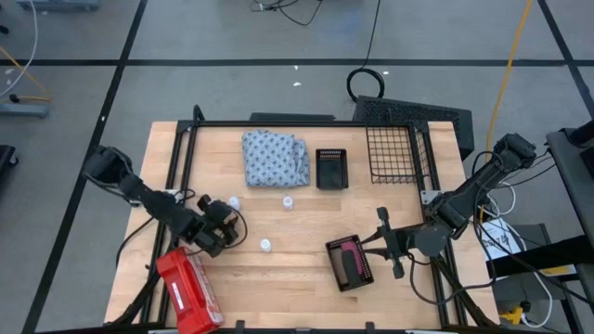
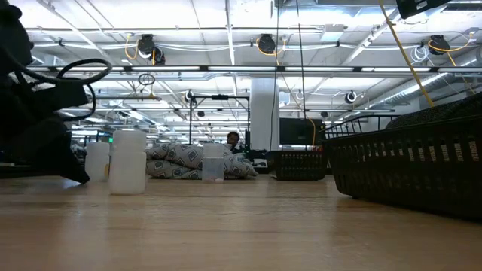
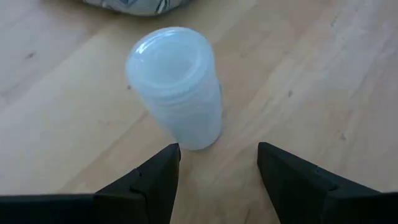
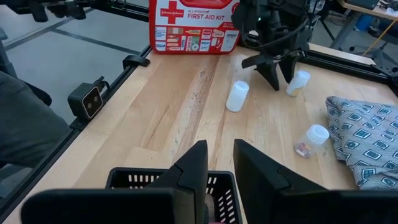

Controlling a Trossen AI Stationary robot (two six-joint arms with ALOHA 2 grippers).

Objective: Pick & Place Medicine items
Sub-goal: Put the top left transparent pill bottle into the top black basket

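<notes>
Three small white bottles stand or lie on the table: one by the left gripper, one near the cloth, one nearer the front. My left gripper is open, and the first bottle stands upright on its base just beyond the fingertips, untouched. A pink-red tube lies inside a small black basket. My right gripper is nearly closed and hovers at that basket's rim. A brownish tube lies beside the pink-red one.
A red first-aid case sits at the near left corner. The blue-white cloth, a second small black basket and a wire basket line the far side. Bare wood lies between the two arms.
</notes>
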